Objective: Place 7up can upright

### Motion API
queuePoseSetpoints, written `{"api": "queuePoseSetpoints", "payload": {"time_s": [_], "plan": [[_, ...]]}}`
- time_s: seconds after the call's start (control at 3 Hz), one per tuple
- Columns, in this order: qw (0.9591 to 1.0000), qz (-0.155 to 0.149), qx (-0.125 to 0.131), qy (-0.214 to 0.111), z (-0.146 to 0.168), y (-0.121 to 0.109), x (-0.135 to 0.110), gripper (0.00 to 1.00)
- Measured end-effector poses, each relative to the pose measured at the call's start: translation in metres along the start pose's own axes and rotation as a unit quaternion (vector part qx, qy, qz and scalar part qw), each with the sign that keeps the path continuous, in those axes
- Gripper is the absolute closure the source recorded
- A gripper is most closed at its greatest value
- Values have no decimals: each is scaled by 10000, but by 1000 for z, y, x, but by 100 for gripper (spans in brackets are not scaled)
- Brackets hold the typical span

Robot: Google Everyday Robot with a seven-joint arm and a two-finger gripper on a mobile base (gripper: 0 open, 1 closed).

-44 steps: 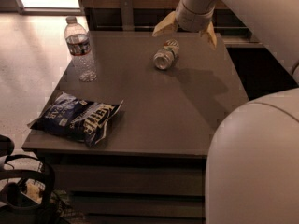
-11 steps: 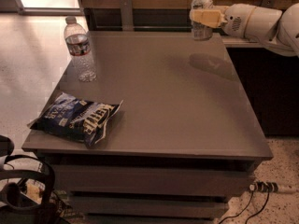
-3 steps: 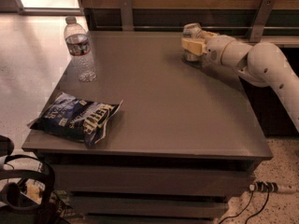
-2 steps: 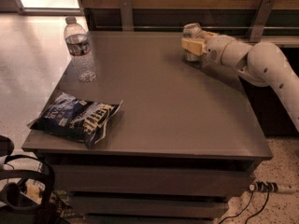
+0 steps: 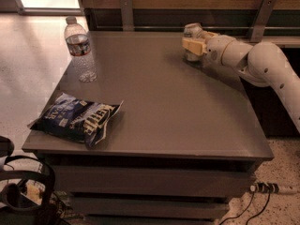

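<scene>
The 7up can (image 5: 191, 31) stands upright near the counter's (image 5: 168, 107) far right corner. The gripper (image 5: 190, 46) is letting go of it there, its tan fingers (image 5: 194, 46) open around the can's sides and hiding the label. At the counter's far left edge stands a water bottle (image 5: 80, 50), its dark label unreadable. A blue crisp bag (image 5: 77, 118) with unclear white lettering reaches the near left edge. The counter's middle and near right lie open.
</scene>
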State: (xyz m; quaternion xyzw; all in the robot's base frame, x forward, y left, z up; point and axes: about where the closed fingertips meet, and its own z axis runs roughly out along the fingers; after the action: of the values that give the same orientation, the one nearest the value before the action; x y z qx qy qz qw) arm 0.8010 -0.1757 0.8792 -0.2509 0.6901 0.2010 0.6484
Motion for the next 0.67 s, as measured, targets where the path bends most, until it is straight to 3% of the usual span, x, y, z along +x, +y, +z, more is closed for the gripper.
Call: {"api": "queuePoseSetpoints", "payload": {"time_s": [0.33, 0.67], "plan": [[10000, 0, -1, 0, 0, 0, 0, 12], [10000, 2, -16, 0, 2, 2, 0, 0]]}}
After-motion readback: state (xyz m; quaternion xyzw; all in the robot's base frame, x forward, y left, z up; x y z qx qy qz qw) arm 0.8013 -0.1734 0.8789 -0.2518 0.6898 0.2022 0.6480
